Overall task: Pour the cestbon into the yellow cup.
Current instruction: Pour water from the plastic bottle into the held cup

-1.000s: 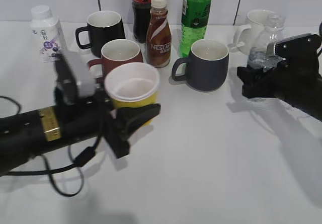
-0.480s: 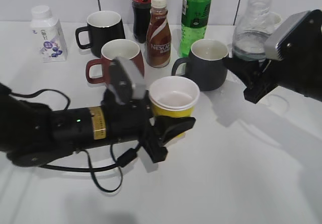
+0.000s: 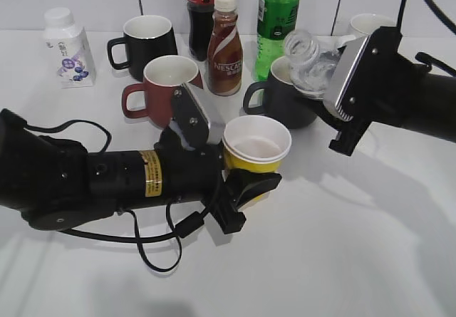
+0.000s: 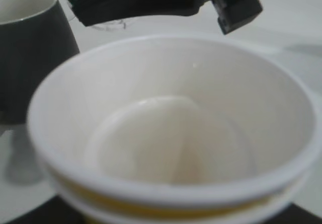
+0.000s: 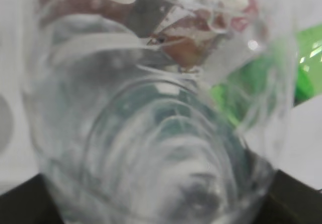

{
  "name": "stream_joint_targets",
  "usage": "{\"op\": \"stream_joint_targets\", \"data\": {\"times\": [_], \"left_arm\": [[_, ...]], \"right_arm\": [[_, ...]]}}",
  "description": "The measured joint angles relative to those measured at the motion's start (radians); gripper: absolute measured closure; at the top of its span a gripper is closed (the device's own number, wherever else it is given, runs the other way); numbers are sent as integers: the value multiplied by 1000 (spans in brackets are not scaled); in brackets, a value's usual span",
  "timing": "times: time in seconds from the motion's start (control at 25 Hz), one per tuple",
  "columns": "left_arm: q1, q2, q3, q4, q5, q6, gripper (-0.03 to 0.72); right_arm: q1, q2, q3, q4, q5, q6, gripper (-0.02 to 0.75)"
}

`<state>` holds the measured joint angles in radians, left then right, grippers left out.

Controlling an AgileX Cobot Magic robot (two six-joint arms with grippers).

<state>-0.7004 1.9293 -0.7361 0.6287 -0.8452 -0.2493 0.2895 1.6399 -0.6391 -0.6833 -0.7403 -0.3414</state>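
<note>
**Bottle tipped toward a raised cup, mouth not yet over the rim**

Taking the small tapered yellow paper cup point(image 3: 256, 148) with its white inside as the landmark, the scene runs from left to right as follows. To the cup's left lies the left arm, stretched low over the white desk point(image 3: 342, 260). Its left tool point(image 3: 246, 182) is closed on the cup's lower wall and holds it upright and lifted off the desk. The left wrist view shows the cup's inside point(image 4: 171, 143) white and, as far as can be told, dry.

Behind the cup and to its left stands a red-brown handled mug point(image 3: 165, 87); behind and to its right stands a dark grey handled mug point(image 3: 278, 97).

Up and to the right of the cup is the clear ribbed plastic water bottle point(image 3: 311, 59), gripped around its body by the right tool point(image 3: 338, 82). The bottle's long axis is tilted, with the open neck pointing up and leftward toward the cup, above the grey mug. Through the right wrist view the bottle point(image 5: 151, 133) fills the frame, with water inside.

The neck seems to sit beyond the cup's far right rim rather than over it. Judging from this, the pour needs the mouth brought further toward the cup, or the cup raised to meet it, before tipping more.
</note>
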Motion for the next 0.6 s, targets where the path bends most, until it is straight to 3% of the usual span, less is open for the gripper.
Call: {"op": "stream_joint_targets", "data": {"times": [0.6], "left_arm": [[0, -29, -1, 46, 14, -33, 318]], "right_arm": [[1, 0, -6, 69, 36, -396, 272]]}}
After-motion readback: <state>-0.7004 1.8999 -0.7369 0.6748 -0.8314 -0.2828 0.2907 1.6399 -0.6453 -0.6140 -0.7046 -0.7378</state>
